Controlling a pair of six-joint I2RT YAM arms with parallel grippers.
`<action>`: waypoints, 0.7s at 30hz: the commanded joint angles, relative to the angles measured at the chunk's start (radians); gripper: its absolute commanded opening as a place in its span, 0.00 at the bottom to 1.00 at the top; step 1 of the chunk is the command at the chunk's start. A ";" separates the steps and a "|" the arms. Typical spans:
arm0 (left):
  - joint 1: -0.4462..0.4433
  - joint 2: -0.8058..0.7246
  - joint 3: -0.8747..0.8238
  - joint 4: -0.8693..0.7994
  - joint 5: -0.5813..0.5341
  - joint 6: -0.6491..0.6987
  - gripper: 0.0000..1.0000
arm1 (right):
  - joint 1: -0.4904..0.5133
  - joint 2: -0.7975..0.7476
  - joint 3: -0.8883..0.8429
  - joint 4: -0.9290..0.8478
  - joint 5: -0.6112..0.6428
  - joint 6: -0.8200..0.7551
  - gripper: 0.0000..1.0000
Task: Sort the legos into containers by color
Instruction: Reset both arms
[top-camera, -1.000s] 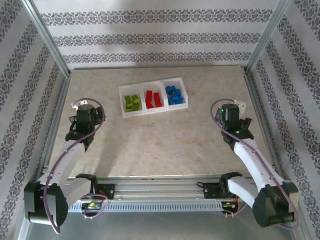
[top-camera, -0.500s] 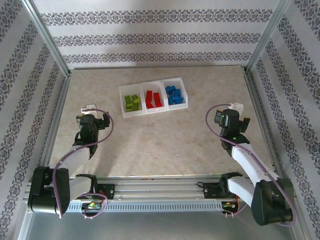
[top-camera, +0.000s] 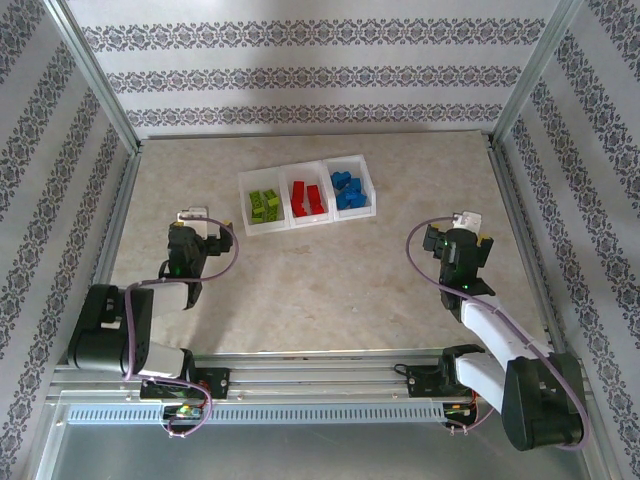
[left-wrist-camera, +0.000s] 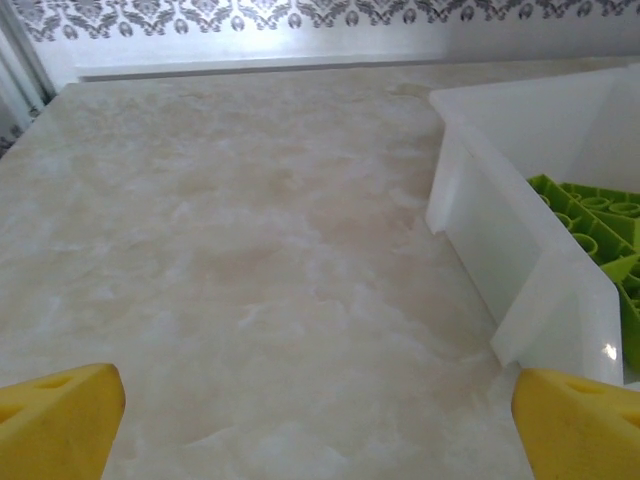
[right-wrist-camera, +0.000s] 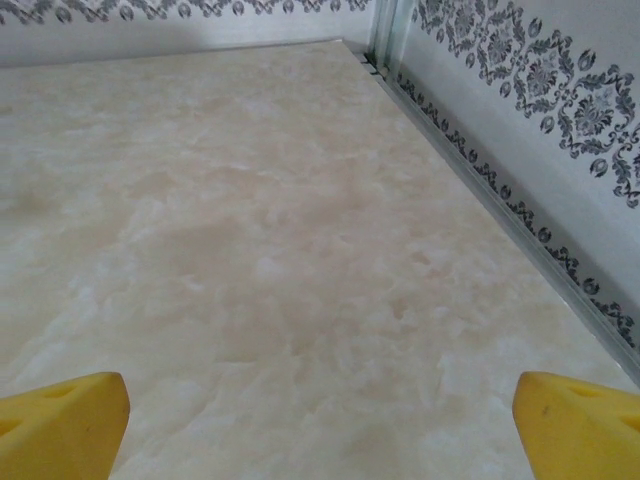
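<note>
Legos: none held; left gripper and right gripper both spread wide, empty, low over tabletop. All sit sorted green, red, blue in containers beyond. Sorting appears done; next move likely calls for nothing but a retreat to rest.

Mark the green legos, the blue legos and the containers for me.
green legos (top-camera: 264, 205): top view, middle of the pile.
blue legos (top-camera: 349, 190): top view, middle of the pile.
containers (top-camera: 310, 222): top view, near rim, middle bin.

bright, even light with faint shadows; small glare spot on the containers.
</note>
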 joint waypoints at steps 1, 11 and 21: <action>0.012 0.065 -0.016 0.139 0.089 0.048 1.00 | -0.009 -0.021 -0.046 0.105 -0.040 -0.029 0.98; 0.029 0.157 0.030 0.138 -0.045 -0.019 1.00 | -0.018 0.034 -0.094 0.282 -0.096 -0.045 0.98; 0.030 0.157 0.030 0.139 -0.040 -0.016 1.00 | -0.034 0.196 -0.099 0.478 -0.144 -0.011 0.98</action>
